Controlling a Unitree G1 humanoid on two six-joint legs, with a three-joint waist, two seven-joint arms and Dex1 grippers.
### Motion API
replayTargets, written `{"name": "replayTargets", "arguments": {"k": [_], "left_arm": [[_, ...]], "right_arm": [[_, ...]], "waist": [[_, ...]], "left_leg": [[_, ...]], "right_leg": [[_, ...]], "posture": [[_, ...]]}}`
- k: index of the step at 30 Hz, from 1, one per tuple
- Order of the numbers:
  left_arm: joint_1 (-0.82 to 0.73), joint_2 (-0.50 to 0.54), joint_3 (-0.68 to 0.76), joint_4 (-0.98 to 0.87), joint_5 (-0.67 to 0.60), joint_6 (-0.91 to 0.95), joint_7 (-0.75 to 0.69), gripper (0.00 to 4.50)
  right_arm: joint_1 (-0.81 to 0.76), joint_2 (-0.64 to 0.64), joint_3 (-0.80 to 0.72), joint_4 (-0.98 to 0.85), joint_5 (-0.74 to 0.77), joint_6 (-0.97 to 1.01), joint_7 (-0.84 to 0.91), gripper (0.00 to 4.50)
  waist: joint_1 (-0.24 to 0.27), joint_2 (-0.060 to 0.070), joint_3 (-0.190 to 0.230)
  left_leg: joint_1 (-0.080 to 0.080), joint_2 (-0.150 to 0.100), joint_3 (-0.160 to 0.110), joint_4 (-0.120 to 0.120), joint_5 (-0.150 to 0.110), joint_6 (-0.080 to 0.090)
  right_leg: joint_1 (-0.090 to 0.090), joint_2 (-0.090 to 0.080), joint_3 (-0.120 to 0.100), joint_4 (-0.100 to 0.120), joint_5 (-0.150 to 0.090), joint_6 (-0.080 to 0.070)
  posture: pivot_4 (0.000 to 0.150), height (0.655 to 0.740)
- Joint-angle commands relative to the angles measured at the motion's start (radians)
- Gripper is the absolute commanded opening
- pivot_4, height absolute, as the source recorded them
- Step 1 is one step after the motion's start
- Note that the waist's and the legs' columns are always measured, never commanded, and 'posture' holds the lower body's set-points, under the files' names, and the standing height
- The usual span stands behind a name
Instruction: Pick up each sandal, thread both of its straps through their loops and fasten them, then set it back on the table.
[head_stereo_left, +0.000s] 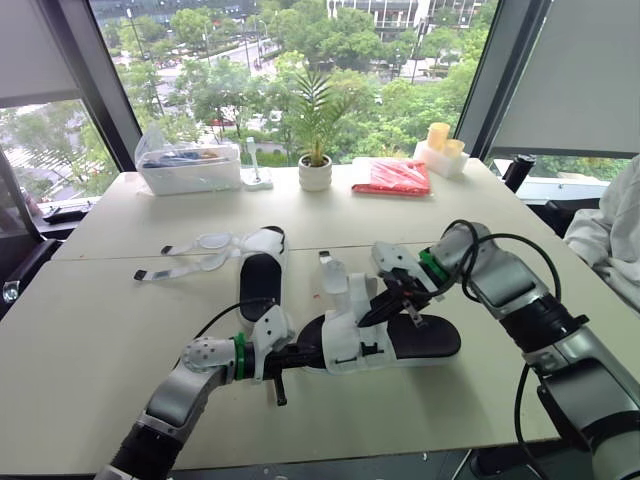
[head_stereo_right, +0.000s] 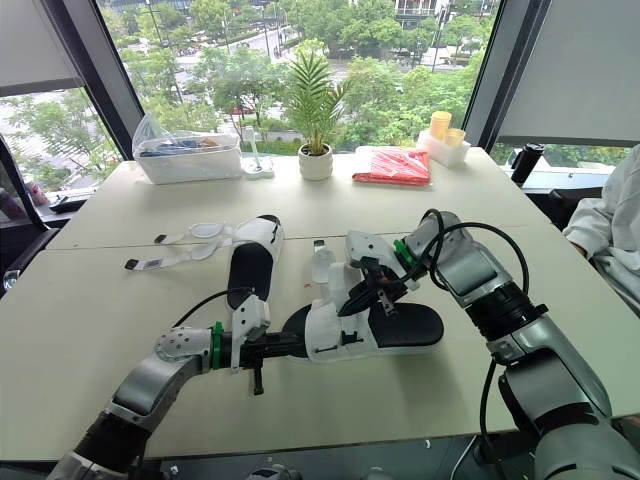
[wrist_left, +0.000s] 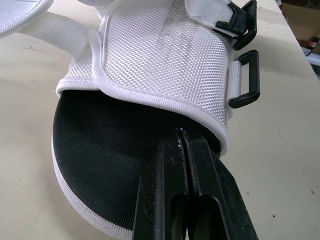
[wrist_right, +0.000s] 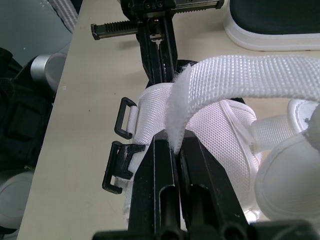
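Threading under way on near sandal at frame centre: toe pressed down by left hand, strap pinched by right hand, strap tip in one loop, other loop empty. Far sandal, centre-left on desk, not yet fastened.

Cloth, webbing and plastic on a smooth matt worktop.
The sandal has a white woven mesh upper, a matt black, finely textured footbed and a white rubbery sole rim. Its loops are hard black plastic; the strap is ribbed white webbing with a fuzzy inner face. The left gripper has jaws of dull black plastic.
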Motion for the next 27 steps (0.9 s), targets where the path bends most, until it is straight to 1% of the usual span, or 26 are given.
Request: {"name": "replayTargets", "arguments": {"k": [1, 10, 22, 27], "left_arm": [[0.015, 0.002, -0.021, -0.007, 0.007, 0.011, 0.000, 0.00], [0.010, 0.001, -0.022, -0.001, 0.008, 0.008, -0.002, 0.00], [0.011, 0.001, -0.019, -0.001, 0.008, 0.009, 0.001, 0.00], [0.012, 0.001, -0.018, -0.002, 0.007, 0.009, 0.001, 0.00]], "right_arm": [[-0.038, -0.029, 0.004, -0.012, 0.039, 0.008, 0.017, 0.02], [-0.049, -0.065, 0.038, -0.032, 0.079, 0.013, 0.017, 0.02], [0.014, -0.082, 0.084, -0.084, 0.061, -0.014, 0.017, 0.02], [0.039, -0.089, 0.085, -0.132, 0.095, 0.040, 0.017, 0.02]], "waist": [[0.000, 0.000, 0.000], [0.001, 0.000, 0.000], [0.000, 0.000, 0.000], [0.000, 0.000, 0.000]], "left_leg": [[0.000, 0.000, 0.000, 0.000, 0.000, 0.000], [0.000, 0.000, 0.000, 0.000, 0.000, 0.000], [0.000, 0.000, 0.000, 0.000, 0.000, 0.000], [0.000, 0.000, 0.000, 0.000, 0.000, 0.000]], "right_leg": [[0.000, 0.000, 0.000, 0.000, 0.000, 0.000], [0.000, 0.000, 0.000, 0.000, 0.000, 0.000], [0.000, 0.000, 0.000, -0.001, 0.000, 0.000], [0.000, 0.000, 0.000, -0.001, 0.000, 0.000]], "posture": [[0.150, 0.7400], [0.150, 0.7400], [0.150, 0.7400], [0.150, 0.7400]]}}
